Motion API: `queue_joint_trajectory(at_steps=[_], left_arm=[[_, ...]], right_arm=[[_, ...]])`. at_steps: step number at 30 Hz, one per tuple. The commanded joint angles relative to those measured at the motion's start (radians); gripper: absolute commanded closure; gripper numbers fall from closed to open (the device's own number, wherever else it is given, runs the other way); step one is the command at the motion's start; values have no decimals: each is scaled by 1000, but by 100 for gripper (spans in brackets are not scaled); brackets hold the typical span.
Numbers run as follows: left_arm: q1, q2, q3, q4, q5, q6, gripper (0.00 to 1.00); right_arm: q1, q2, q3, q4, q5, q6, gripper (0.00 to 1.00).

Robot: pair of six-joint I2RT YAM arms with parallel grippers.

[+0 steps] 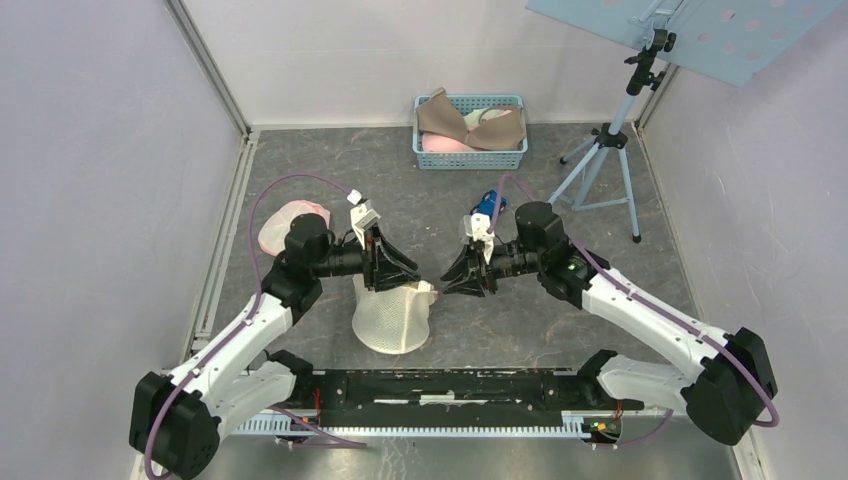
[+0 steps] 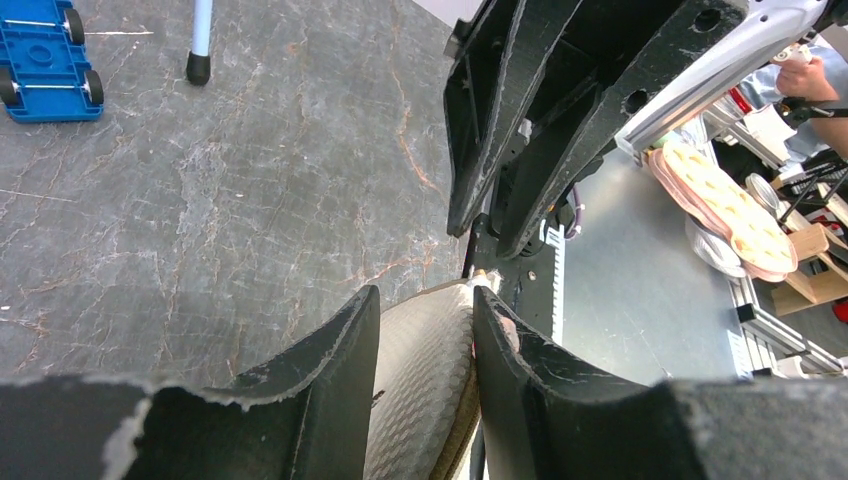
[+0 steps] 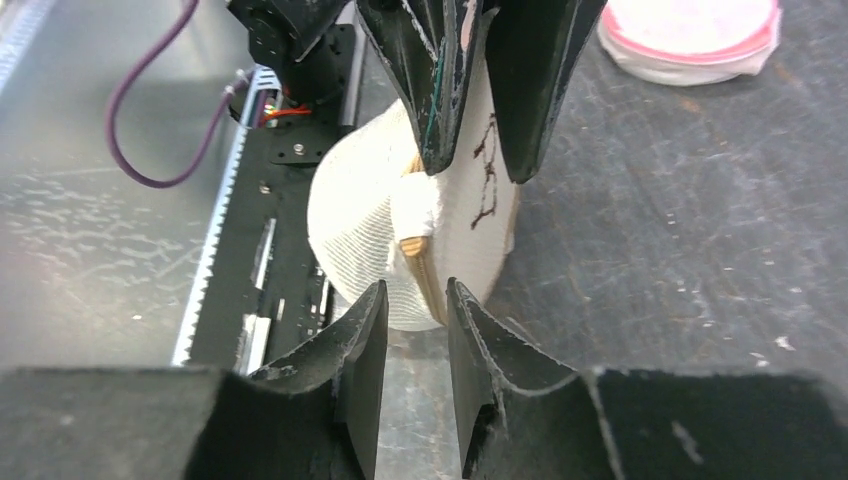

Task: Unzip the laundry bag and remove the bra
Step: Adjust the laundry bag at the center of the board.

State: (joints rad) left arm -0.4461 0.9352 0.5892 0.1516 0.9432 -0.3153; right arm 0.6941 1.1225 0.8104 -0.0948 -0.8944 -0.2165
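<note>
The white mesh laundry bag (image 1: 392,318) hangs above the dark floor between the arms. My left gripper (image 1: 408,272) is shut on its upper edge; in the left wrist view the mesh (image 2: 425,370) fills the gap between the jaws. The bag's tan zipper (image 3: 422,262) runs down the side that faces my right gripper (image 3: 415,288). That gripper is open just short of the bag's corner, with the zipper edge in view between its fingers. The bra stays hidden inside the bag.
A blue basket (image 1: 470,158) with several bras sits at the back. A second pink-and-white bag (image 1: 290,222) lies to the left. A tripod (image 1: 605,160) stands at the right, a blue toy car (image 1: 487,204) near it. The mounting rail (image 1: 440,388) runs along the near edge.
</note>
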Motion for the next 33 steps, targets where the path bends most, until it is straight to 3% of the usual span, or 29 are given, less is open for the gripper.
queue_joint_trajectory(at_steps=[1,3,7,9,13,17,22,25,31,33], left_arm=[[3,-19,4,55,-9,53,98],[3,-28,-8,45,-26,68,98],[3,-44,-34,52,-31,93,98],[2,-35,-34,81,-8,72,98],[3,-13,-32,142,16,10,98],[6,-4,-49,224,4,-91,98],[24,15,-92,411,5,-287,98],[35,19,-117,479,0,-373,98],[65,13,-131,463,18,-385,98],[67,11,-114,390,27,-343,95]], right_arm=[[6,27,-58,212,-53,298,67],[5,43,-76,247,-58,383,66],[5,32,-125,317,-45,407,34],[6,19,-137,329,-17,345,27],[24,48,-115,332,-5,225,21],[81,70,-160,477,-6,215,23],[113,91,-231,642,54,260,35],[113,102,-231,714,83,288,55],[111,97,-208,714,106,320,93],[112,92,-203,691,119,318,98]])
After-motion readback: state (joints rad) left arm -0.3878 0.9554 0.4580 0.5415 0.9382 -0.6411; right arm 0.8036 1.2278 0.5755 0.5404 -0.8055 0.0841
